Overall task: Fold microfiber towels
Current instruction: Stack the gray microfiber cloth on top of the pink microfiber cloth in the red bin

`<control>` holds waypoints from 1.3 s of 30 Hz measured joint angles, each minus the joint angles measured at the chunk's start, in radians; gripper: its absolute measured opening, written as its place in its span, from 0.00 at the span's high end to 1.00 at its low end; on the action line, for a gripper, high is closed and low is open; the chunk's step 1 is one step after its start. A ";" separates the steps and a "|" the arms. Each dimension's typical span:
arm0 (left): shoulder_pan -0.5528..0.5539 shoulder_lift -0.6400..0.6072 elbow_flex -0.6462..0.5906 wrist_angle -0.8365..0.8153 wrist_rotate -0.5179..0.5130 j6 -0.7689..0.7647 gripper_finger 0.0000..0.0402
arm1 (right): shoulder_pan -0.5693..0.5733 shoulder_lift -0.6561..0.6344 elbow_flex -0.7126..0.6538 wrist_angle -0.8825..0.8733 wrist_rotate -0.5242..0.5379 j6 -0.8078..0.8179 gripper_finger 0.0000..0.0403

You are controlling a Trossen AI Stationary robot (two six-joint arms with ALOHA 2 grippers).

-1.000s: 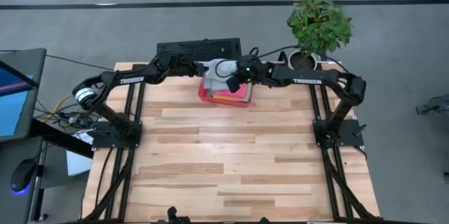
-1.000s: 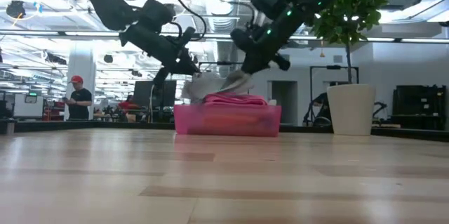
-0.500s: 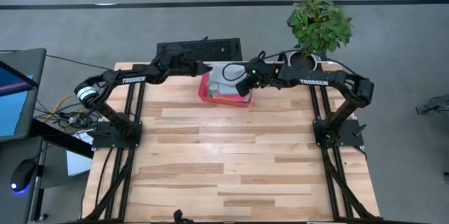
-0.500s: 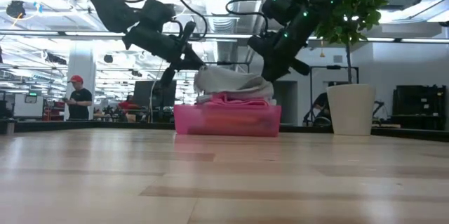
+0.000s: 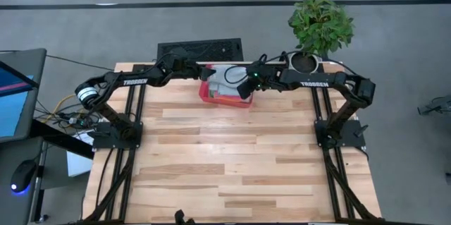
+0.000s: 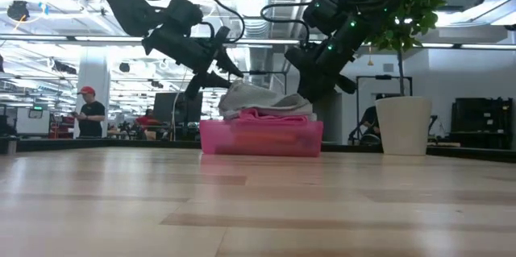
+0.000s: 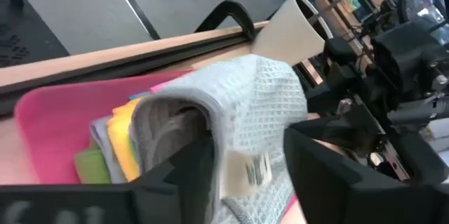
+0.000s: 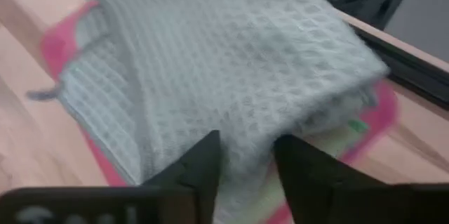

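High view first: I've got both arms reaching to the red tray (image 5: 204,94) at the table's far edge. My left gripper (image 5: 206,74) and right gripper (image 5: 244,87) sit on either side of it, fingers parted, nothing held. On my wrist views the grey towel (image 7: 259,104) lies draped, folded over, atop the stacked microfiber towels (image 7: 116,143) in the tray.

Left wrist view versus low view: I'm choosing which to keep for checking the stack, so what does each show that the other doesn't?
Only the left wrist view shows yellow and green towels under the grey towel. Only the low view shows a person behind. Both show the grey towel topping the pink tray and the white plant pot.
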 joint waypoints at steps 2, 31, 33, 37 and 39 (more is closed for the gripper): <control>0.006 0.000 0.000 -0.001 -0.014 0.013 0.54 | -0.011 -0.015 -0.001 -0.032 0.004 -0.014 0.57; 0.067 -0.001 0.000 -0.004 0.034 0.016 0.41 | 0.176 0.011 -0.044 0.152 0.235 -0.569 0.55; 0.066 -0.001 0.000 -0.004 0.034 0.015 0.41 | 0.159 0.011 -0.044 0.138 0.206 -0.569 0.59; 0.066 -0.001 0.000 -0.004 0.035 0.015 0.41 | 0.143 0.041 -0.044 0.126 0.180 -0.570 0.63; 0.066 -0.001 0.000 -0.004 0.035 0.015 0.41 | 0.148 0.057 -0.044 0.136 0.181 -0.584 0.66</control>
